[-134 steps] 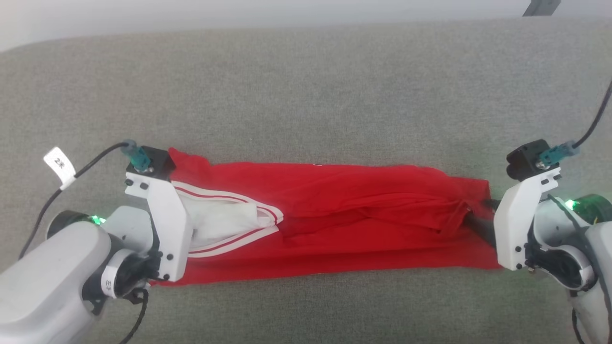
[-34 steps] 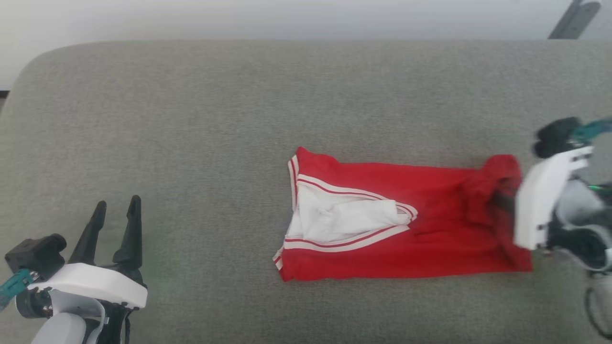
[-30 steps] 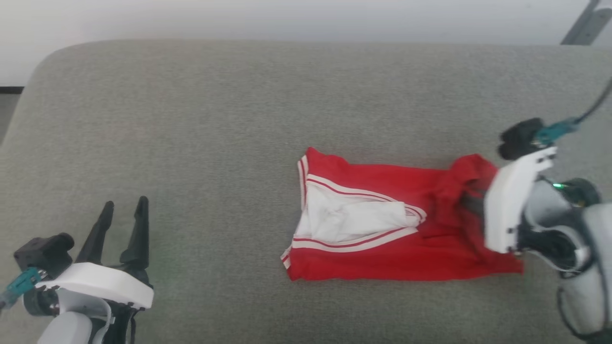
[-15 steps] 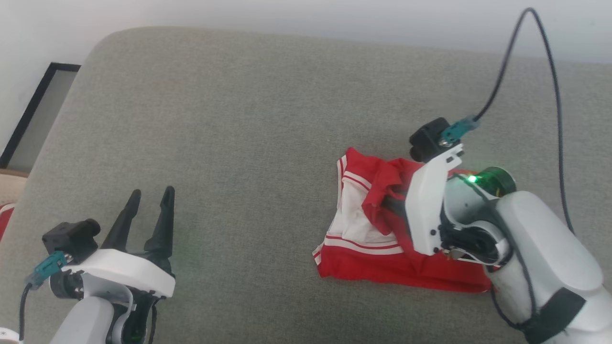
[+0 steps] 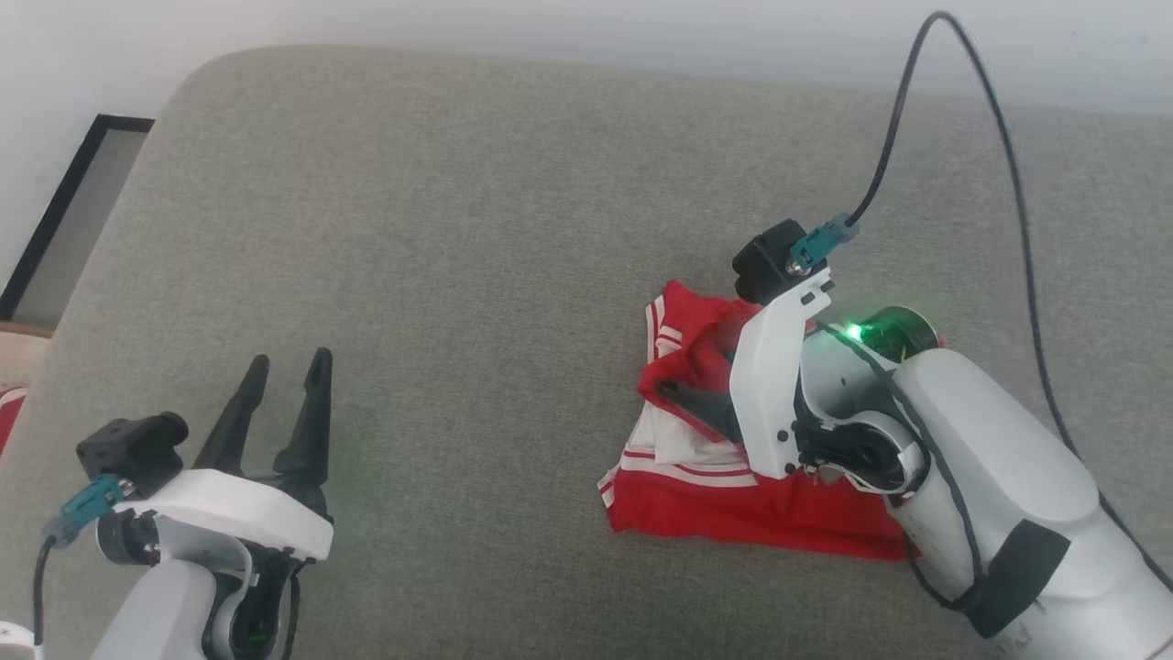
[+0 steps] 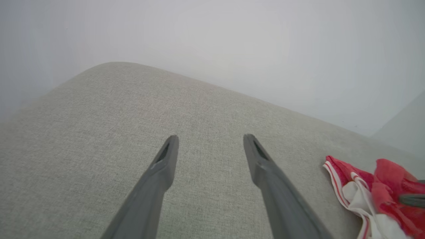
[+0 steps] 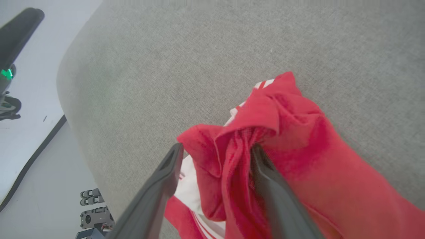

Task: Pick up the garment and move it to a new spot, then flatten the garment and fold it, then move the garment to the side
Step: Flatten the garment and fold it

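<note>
The garment, a red jersey with white panel and striped trim, lies bunched and partly doubled over on the grey cushion. My right gripper sits on its top fold, pointing left. In the right wrist view the right gripper stands open, with a loose ridge of the garment draped between and over its fingers. My left gripper rests open near the cushion's front left, far from the cloth. Through the left wrist view the left gripper has nothing between its fingers, and the garment lies at the far right.
The cushion's rounded left end drops off to the floor, where a dark-framed panel lies. A black cable arcs from my right wrist. Some grey hardware stands on the floor below the cushion's edge.
The camera has turned. My right gripper carried the garment's right end leftward over the rest, doubling it, and its jaws have come apart. The left gripper has opened.
</note>
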Available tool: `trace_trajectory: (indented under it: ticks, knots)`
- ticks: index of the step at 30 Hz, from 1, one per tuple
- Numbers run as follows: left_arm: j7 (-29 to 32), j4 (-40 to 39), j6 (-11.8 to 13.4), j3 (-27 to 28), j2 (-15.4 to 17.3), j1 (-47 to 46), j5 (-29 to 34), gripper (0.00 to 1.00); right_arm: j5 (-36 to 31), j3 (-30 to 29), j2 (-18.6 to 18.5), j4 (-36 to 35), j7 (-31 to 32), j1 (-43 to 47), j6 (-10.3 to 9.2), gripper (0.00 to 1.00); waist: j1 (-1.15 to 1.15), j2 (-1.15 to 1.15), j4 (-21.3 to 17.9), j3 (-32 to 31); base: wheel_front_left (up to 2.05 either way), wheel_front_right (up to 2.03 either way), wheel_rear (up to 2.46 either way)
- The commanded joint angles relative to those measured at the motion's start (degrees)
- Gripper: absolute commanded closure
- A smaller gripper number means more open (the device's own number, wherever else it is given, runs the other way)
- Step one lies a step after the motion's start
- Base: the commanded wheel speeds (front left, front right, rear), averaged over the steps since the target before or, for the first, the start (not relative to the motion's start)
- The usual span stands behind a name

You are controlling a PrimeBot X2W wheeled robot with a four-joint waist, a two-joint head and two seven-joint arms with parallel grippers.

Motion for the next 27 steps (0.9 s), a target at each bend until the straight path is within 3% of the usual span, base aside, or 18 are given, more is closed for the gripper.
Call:
trace_trajectory:
  ticks: [1,14,27]
  knots:
    - [-0.3,0.2,-0.3,0.6,-0.1,-0.6,-0.4,0.0,0.5,0.6,-0.7,-0.8,-0.4,-0.7,0.0,0.0,0.0,0.0,-0.5,-0.2,0.0,0.0,0.0]
    - [-0.4,-0.1,-0.4,2.9,0.9,1.4,0.5,0.0,-0.1,-2.8,-6.3,-6.7,-7.0,1.5,0.0,0.0,0.0,0.0,-5.0,-1.7,0.0,0.0,0.0]
    - [-0.4,-1.0,0.3,5.0,3.2,4.4,0.8,0.0,-3.2,-12.8,-11.2,-8.1,-23.6,9.3,0.0,0.0,0.0,0.0,-11.6,-4.0,0.0,0.0,0.0]
